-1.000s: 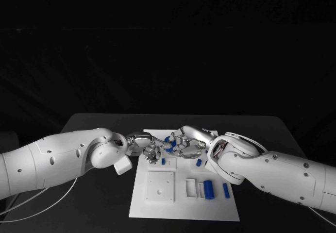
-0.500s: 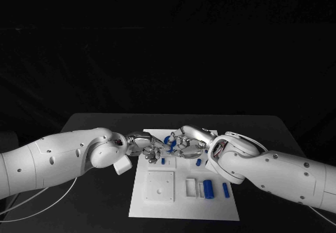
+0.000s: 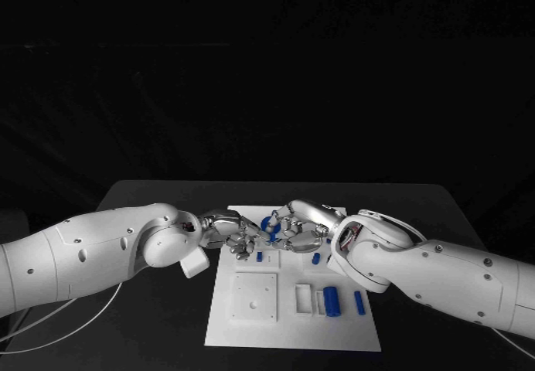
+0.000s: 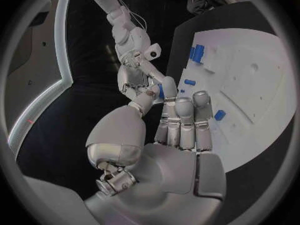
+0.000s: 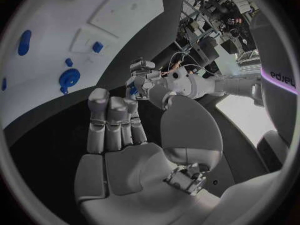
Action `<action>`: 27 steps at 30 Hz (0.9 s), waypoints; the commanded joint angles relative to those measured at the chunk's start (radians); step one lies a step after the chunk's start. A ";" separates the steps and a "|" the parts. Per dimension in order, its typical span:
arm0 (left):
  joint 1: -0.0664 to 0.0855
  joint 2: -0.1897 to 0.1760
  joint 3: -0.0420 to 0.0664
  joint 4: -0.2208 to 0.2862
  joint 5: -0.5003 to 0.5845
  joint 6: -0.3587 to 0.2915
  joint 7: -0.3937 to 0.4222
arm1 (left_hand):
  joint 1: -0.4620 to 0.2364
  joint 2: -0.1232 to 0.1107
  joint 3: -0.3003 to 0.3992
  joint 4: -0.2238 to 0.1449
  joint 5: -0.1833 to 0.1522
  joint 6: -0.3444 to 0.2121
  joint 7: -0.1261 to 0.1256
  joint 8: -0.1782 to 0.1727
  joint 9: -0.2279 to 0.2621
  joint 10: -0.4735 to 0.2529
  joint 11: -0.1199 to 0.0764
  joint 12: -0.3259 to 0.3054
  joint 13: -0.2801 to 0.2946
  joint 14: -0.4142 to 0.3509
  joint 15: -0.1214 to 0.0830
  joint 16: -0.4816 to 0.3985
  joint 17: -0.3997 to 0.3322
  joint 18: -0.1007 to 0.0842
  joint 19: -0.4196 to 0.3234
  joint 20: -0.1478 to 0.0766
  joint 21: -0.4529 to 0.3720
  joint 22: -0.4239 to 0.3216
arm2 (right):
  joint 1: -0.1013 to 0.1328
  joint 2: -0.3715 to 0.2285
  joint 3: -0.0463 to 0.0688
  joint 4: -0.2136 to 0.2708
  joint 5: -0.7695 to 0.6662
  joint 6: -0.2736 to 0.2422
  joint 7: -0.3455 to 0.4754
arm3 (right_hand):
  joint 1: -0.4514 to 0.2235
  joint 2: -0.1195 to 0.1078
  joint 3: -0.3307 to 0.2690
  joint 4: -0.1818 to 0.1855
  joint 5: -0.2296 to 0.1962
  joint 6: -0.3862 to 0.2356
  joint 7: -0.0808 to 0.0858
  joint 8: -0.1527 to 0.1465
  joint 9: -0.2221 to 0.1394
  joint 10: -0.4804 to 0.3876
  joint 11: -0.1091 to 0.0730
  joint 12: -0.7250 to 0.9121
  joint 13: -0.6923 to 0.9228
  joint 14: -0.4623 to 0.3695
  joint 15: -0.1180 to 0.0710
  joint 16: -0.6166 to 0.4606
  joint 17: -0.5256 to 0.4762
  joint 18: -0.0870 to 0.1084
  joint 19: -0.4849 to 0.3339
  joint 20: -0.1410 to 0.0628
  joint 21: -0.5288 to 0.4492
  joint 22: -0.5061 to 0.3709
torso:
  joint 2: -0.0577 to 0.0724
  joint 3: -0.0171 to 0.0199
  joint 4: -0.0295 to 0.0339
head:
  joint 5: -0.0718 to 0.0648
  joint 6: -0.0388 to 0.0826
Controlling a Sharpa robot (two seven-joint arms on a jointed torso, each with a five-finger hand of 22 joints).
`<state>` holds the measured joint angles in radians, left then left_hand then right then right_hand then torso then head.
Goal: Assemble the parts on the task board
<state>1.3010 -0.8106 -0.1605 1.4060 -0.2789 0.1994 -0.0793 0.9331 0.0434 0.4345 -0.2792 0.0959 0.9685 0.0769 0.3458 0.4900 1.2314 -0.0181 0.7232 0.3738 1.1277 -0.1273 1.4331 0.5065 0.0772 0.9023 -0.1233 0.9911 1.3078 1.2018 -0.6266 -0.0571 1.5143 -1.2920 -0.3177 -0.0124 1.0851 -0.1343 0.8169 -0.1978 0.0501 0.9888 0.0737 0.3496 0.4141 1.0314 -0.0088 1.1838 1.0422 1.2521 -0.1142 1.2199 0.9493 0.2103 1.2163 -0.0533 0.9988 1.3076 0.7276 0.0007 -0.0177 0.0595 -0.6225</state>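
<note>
I see both hands meet over task board [image 3: 292, 328]. Right hand pinches blue part [image 3: 269, 225], left hand reaches for it.

The task board [image 3: 292, 325] looks like matt white plastic, smooth and even, and the table [image 3: 156, 309] beneath it is a dull black surface with no shine. The blue parts [image 3: 331, 298] read as smooth coloured plastic with a soft sheen, one of them [image 4: 162, 90] showing between the fingertips of the two hands. The left hand [image 3: 229, 234] and the right hand [image 3: 299, 229] have a polished, silvery metal finish that catches bright highlights, while both arms [image 3: 90, 259] wear glossy white plastic shells.
</note>
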 commanded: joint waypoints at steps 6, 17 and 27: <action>0.002 0.003 0.001 0.001 0.008 0.018 0.005 | -0.015 0.002 -0.012 0.003 0.008 0.025 0.009 0.004 0.000 0.002 -0.007 -0.002 0.001 0.000 -0.006 0.006 0.000 -0.015 0.008 -0.094 0.006 0.013 | -0.001 0.001 -0.001 0.000 -0.002 0.018 0.008 | -0.005 0.010 0.000 -0.008 -0.001 0.030 0.023 0.012 0.014 -0.004 -0.005 0.007 0.001 0.000 -0.008 0.005 0.001 0.051 -0.003 -0.007 0.005 0.020 | 0.000 -0.0001 0.0000 | 0.000 -0.002; 0.002 0.003 0.001 0.000 0.017 0.018 0.002 | -0.074 -0.047 -0.036 0.041 -0.011 0.024 0.008 -0.002 -0.004 0.004 -0.008 -0.007 0.001 0.002 -0.007 0.004 -0.003 -0.015 0.011 -0.099 0.001 0.010 | -0.001 0.002 -0.001 -0.001 -0.002 0.020 0.008 | -0.005 0.011 0.000 -0.009 -0.001 0.030 0.023 0.012 0.014 -0.004 -0.005 0.007 0.001 0.000 -0.008 0.005 0.002 0.051 -0.003 -0.007 0.005 0.020 | 0.000 -0.0001 0.0001 | 0.000 -0.001; 0.002 0.004 0.001 -0.001 0.018 0.023 0.004 | -0.075 -0.008 -0.017 0.059 0.029 0.027 0.007 -0.004 -0.006 0.005 -0.008 -0.009 0.002 0.002 -0.008 0.004 -0.003 -0.014 0.010 -0.102 -0.002 0.011 | -0.001 0.003 -0.001 -0.001 -0.002 0.021 0.008 | -0.006 0.012 0.000 -0.010 -0.001 0.030 0.023 0.012 0.014 -0.004 -0.005 0.007 0.001 0.000 -0.008 0.005 0.002 0.051 -0.004 -0.007 0.005 0.020 | 0.000 -0.0001 0.0001 | -0.001 -0.002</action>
<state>1.3008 -0.8095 -0.1606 1.4025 -0.2743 0.2022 -0.0869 0.8600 0.0284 0.4141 -0.2174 0.1202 0.9953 0.0786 0.3456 0.4854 1.2350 -0.0216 0.7191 0.3746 1.1299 -0.1288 1.4330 0.5041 0.0773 0.9099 -0.1232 0.9911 1.3076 1.2020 -0.6249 -0.0569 1.5132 -1.2917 -0.3152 -0.0105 1.0806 -0.1301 0.8182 -0.2019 0.0501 0.9898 0.0727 0.3496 0.4142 1.0314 -0.0088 1.1837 1.0421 1.2542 -0.1158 1.2198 0.9500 0.2104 1.2122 -0.0540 0.9988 1.3074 0.7276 0.0005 -0.0174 0.0580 -0.6238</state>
